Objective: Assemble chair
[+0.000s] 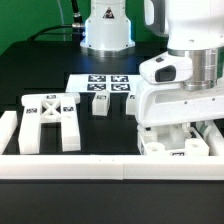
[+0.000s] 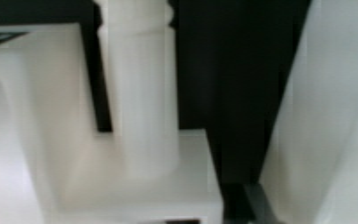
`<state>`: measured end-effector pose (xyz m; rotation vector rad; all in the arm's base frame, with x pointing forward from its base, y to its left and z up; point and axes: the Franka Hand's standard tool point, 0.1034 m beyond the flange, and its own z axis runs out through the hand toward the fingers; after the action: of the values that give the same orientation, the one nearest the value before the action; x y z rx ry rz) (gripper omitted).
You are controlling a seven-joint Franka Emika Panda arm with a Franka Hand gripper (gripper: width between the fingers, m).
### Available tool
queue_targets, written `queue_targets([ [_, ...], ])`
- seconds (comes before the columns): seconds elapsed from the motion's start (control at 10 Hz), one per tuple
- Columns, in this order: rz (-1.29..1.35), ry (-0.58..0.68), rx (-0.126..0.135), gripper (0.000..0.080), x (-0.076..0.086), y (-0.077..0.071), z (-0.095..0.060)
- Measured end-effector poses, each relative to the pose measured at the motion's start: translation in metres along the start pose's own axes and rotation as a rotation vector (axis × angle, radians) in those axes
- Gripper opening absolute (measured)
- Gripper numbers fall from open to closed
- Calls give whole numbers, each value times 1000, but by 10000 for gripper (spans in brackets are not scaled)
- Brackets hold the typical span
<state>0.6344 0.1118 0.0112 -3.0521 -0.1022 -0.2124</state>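
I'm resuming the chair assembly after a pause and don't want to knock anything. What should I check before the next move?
1. The gripper shut: ok.
2. Part held in the gripper: cannot tell, its fingertips are hidden among white parts.
3. The post upright on the white slab: ok.
4. That post fully seated: cannot tell.
5. The X-braced frame lying apart from the gripper: ok.
6. Two small posts by the marker board, away from the gripper: ok.

White X-braced frame [image 1: 50, 122], black-white tags [image 1: 49, 99]; black table [image 1: 40, 68].
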Motion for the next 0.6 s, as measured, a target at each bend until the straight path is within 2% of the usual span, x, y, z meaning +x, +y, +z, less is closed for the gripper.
queue_targets([
  [0.1, 4, 0, -7, 47, 0, 6, 0],
  [0.2, 8, 1, -15, 234, 1, 11, 0],
  [0.3, 12, 2, -21, 369, 1, 17, -1],
  [0.4, 15, 5, -27, 369, 3, 22, -3],
  [0.5, 18, 7, -32, 551, 5, 27, -8],
  [0.6, 12, 12, -32, 618, 7, 27, -15],
])
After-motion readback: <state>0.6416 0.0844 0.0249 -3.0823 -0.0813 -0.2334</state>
